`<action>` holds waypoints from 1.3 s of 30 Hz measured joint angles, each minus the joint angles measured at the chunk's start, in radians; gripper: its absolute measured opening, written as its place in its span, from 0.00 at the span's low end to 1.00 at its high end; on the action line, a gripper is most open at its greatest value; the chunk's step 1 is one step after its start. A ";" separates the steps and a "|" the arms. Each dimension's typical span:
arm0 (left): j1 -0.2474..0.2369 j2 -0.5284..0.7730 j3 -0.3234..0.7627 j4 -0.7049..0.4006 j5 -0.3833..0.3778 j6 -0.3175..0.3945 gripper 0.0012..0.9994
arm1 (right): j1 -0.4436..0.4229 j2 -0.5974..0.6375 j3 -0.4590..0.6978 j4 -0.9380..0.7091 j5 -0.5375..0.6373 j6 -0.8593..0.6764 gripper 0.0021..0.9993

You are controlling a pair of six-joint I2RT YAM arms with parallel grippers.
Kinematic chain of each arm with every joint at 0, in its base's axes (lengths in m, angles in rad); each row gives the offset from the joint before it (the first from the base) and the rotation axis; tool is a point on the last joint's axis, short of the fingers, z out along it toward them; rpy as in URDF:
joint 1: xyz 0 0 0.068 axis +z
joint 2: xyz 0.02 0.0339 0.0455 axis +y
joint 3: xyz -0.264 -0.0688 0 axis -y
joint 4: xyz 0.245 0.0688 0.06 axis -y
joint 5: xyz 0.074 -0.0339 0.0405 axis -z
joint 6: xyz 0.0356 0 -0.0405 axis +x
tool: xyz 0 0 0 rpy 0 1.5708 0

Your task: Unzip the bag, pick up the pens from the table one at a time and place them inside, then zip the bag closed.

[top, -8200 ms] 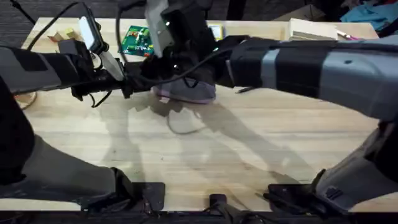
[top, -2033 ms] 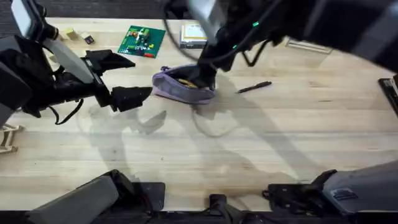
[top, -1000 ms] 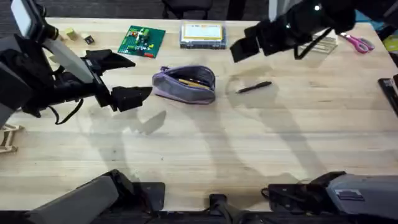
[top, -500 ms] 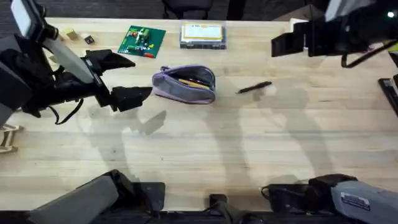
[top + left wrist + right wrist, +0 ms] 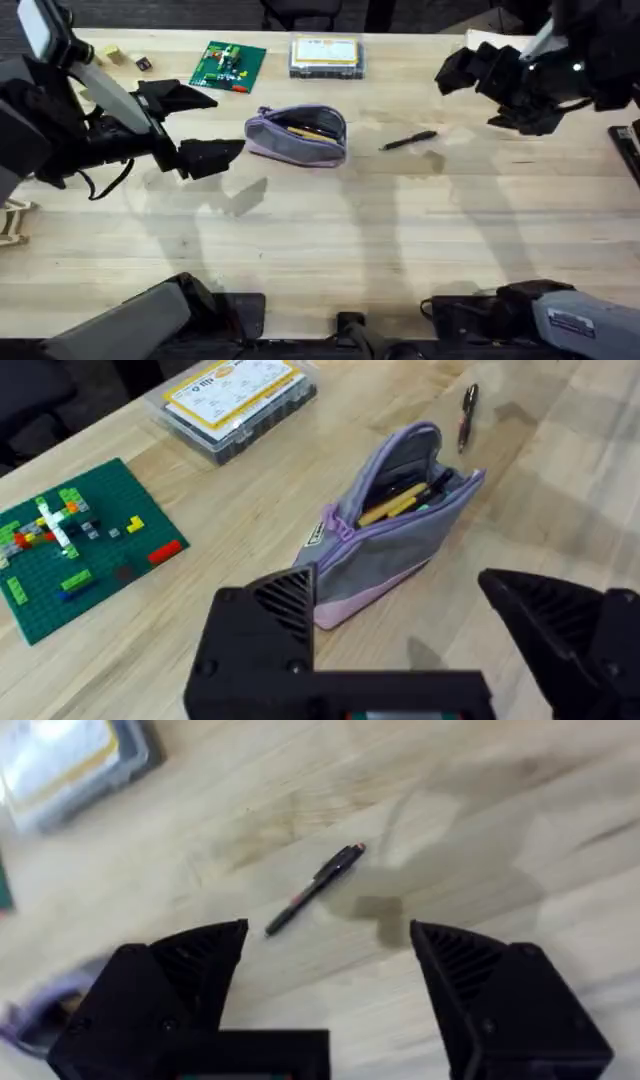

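While my right gripper [image 5: 478, 88] hung wide open, slightly farther than my open left gripper [image 5: 205, 130], the pen [image 5: 408, 141] lay just left and nearward, tilted far-right.

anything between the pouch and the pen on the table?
Nothing. In the overhead view the stretch between the bag and the pen is bare table; the left wrist view shows the same gap of wood.

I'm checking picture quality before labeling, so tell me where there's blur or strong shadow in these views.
Overhead: the right gripper is smeared, and soft arm shadows fall across the table. Right wrist: the whole view is soft, the pen is slightly blurred, and a dark shadow patch lies beside it. Left wrist: sharp on the bag.
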 joint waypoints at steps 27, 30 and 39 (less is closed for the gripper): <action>0.000 0.000 0.000 0.005 0.000 0.000 0.99 | 0.206 0.227 -0.002 0.137 0.193 0.344 1.00; 0.000 0.000 0.000 0.005 0.000 0.000 0.99 | 0.237 0.261 -0.002 0.143 0.255 0.372 1.00; 0.000 0.000 0.000 0.004 0.000 0.000 0.99 | 0.259 0.383 -0.002 0.170 0.315 0.486 1.00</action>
